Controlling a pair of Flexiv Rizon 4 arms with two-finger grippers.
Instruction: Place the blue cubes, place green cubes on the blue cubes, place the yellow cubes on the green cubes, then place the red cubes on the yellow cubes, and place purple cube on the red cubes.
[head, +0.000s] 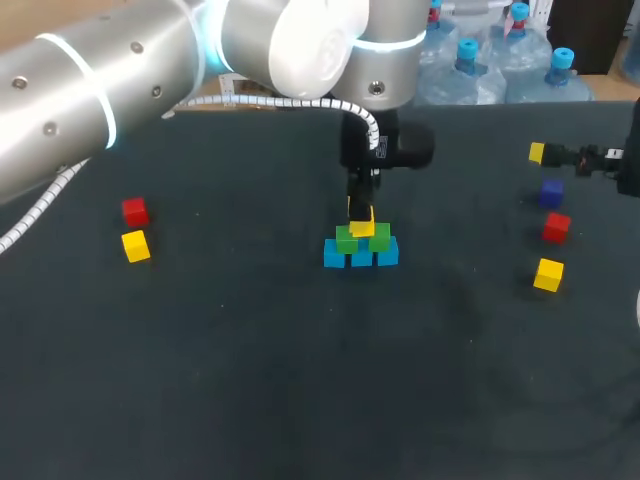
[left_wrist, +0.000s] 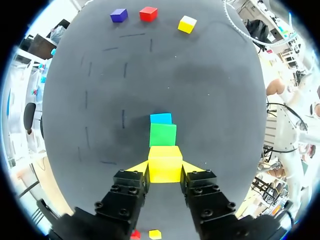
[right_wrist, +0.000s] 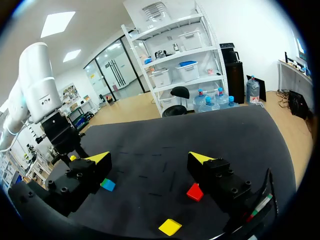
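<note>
Left gripper (left_wrist: 165, 169) is clamped on a yellow cube (left_wrist: 165, 162), set square over the green cubes (head: 348, 238) and blue cubes (head: 336, 256) mid-table. Right gripper (right_wrist: 150, 159), fingers parted, is stationed near a purple cube (head: 551, 193), red cube (head: 556, 227) and spare yellow cube (head: 548, 274)

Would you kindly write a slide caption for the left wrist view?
Left gripper shut on a yellow cube, green cube and blue cube just ahead.

light: bright, even, overhead | shadows: faint, soft on table (head: 300, 380) | glare: sheen on left arm (head: 300, 40)
</note>
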